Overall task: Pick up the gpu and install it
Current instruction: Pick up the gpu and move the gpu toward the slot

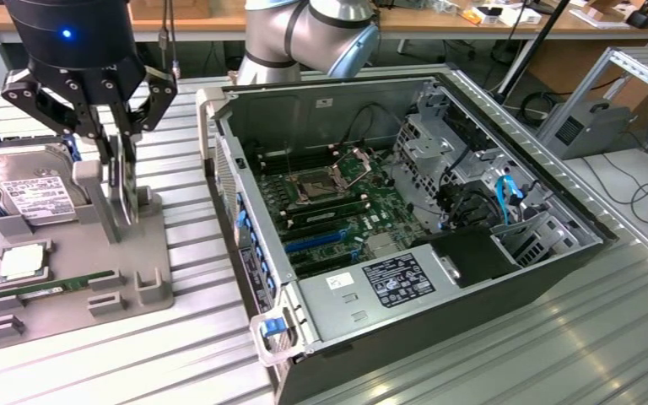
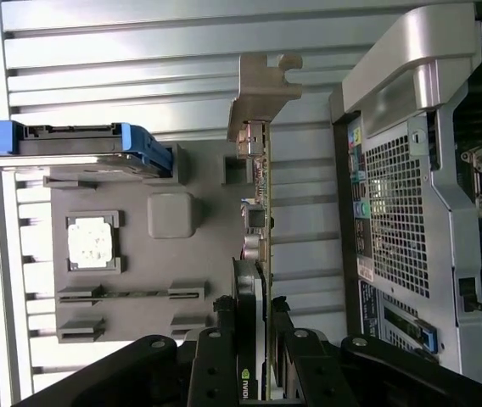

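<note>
The gpu [image 1: 118, 201] hangs on edge above the grey holder tray [image 1: 132, 261] at the exterior view's left. My gripper [image 1: 121, 181] holds it from above, its two fingers pressed against the card's flat sides. In the wrist view the gpu [image 2: 258, 212] runs away from the gripper [image 2: 252, 318], thin and dark, with its silver bracket [image 2: 262, 93] at the far end. The fingers [image 2: 222, 326] sit tight on both faces of the card. It has left its slot.
The open computer case [image 1: 336, 89] lies beside the tray, with its motherboard [image 1: 347, 198] exposed. On the tray sit a silver hard drive [image 1: 31, 190], a processor [image 1: 20, 261] and a green memory stick [image 1: 65, 283]. The robot's base [image 1: 301, 38] stands behind the case.
</note>
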Robot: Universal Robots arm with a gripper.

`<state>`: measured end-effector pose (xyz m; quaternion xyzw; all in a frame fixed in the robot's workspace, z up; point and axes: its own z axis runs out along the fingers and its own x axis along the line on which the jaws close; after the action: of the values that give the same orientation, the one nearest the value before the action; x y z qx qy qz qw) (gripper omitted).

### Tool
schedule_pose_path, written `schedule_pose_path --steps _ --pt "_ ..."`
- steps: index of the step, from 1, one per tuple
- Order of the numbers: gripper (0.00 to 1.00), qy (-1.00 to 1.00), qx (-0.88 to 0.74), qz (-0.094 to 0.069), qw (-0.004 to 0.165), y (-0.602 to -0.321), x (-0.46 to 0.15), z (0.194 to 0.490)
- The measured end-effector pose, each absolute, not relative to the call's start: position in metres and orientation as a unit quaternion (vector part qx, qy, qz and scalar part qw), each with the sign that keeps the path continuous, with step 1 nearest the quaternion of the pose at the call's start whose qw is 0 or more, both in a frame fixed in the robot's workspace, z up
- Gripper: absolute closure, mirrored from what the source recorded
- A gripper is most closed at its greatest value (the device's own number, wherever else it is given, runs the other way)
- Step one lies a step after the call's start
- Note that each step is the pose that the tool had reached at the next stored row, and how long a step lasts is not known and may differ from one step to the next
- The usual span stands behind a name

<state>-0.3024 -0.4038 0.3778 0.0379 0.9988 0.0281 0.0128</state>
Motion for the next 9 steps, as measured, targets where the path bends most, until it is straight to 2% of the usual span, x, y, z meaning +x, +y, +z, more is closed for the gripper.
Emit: schedule_pose_path --steps 9 --pt "0.73 0.999 0.038 0.029 0.013 -0.4038 -0.3024 0.3844"
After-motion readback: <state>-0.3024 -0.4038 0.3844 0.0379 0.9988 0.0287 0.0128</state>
